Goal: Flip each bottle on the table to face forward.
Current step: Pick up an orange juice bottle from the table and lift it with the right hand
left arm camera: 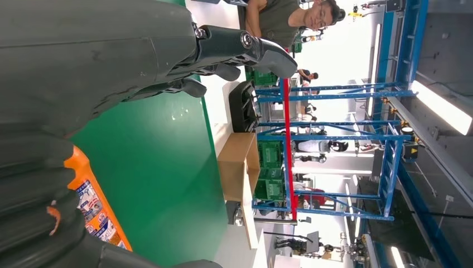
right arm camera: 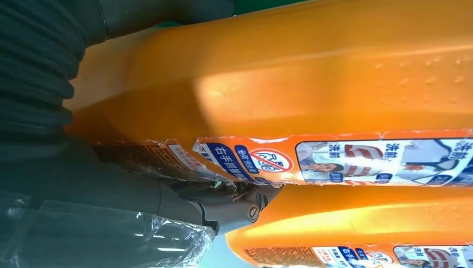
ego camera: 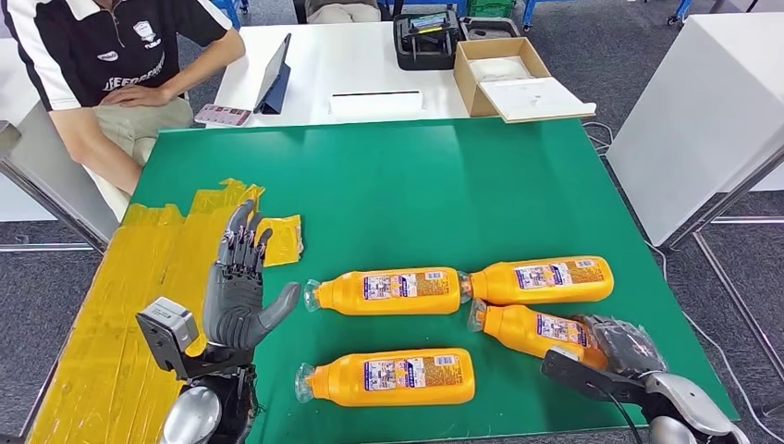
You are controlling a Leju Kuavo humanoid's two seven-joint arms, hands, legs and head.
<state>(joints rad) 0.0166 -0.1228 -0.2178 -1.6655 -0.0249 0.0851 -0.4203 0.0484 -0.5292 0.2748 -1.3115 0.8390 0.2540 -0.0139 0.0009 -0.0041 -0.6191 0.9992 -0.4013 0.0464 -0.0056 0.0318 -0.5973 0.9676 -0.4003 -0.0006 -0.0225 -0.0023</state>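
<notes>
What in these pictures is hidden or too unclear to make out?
- Head view: the right hand covers the base of the orange bottle it rests on.
- Head view: label print on all bottles is too small to read.
- Left wrist view: the left hand hides part of the green table.

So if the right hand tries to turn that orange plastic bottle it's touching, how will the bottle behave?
The orange plastic bottle lies on its side with flattish faces, so it probably flops face to face rather than rolling. Its glossy skin may slip under the right hand's fingers. The neighbouring orange bottle looks very close, so it could get nudged.
</notes>
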